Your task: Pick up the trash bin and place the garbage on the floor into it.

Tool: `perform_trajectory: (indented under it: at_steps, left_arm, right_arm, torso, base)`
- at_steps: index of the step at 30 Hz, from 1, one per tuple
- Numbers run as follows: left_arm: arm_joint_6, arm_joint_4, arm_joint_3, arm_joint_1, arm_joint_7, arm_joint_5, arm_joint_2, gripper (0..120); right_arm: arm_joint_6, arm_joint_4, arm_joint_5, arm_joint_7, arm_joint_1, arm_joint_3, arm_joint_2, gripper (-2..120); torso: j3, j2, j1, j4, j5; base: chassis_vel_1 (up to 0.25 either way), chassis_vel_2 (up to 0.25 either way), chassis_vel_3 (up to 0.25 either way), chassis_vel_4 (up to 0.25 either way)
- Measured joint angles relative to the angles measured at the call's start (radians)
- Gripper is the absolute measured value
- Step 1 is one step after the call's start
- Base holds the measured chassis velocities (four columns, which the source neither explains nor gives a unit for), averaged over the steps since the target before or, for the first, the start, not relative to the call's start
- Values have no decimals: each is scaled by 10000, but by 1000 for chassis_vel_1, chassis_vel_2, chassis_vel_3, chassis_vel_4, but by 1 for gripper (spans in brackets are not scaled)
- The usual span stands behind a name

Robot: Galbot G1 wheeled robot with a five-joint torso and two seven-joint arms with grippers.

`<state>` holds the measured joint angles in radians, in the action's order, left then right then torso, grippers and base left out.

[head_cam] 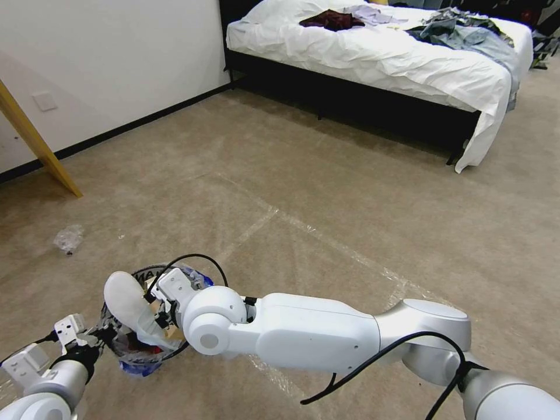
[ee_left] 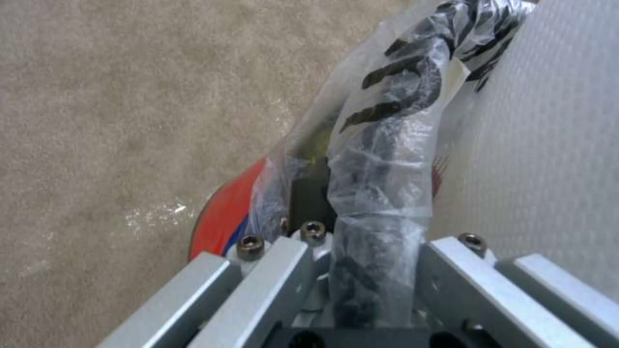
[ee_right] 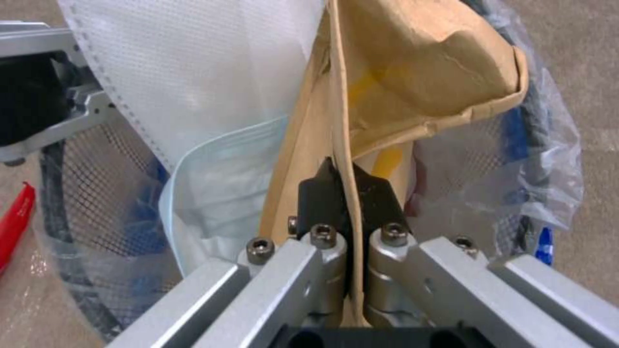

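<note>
The trash bin (head_cam: pixel 135 350) hangs at the lower left of the head view, dark-rimmed and lined with a clear bag with blue edges. My left gripper (head_cam: pixel 88 337) is shut on its rim; in the left wrist view the bag-wrapped rim (ee_left: pixel 387 121) runs between the fingers, with red (ee_left: pixel 226 212) below. A white slipper sole (head_cam: pixel 129 306) sticks up out of the bin. My right gripper (head_cam: pixel 165 318) is over the bin, shut on a brown cardboard scrap (ee_right: pixel 413 72) beside the sole (ee_right: pixel 193 72). A clear plastic scrap (head_cam: pixel 69 238) lies on the carpet to the left.
A bed (head_cam: pixel 379 58) with clothes on it stands at the back right. A wooden beam (head_cam: pixel 41 146) leans against the left wall. Open carpet with tape lines (head_cam: pixel 326 239) spreads ahead.
</note>
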<state>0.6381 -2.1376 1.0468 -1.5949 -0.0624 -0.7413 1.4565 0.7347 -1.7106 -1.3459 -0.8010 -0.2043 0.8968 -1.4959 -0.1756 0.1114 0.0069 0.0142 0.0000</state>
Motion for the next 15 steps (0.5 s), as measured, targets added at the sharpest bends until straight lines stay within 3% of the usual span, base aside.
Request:
perform_trajectory:
  at_steps: [15]
  left_arm:
    - [-1,72,8,39,2,14,12,1]
  right_arm:
    - [20,235,-124,-145,153,98,-341,0]
  torso:
    - [0,0,0,0,0]
  base:
    - [0,0,0,0]
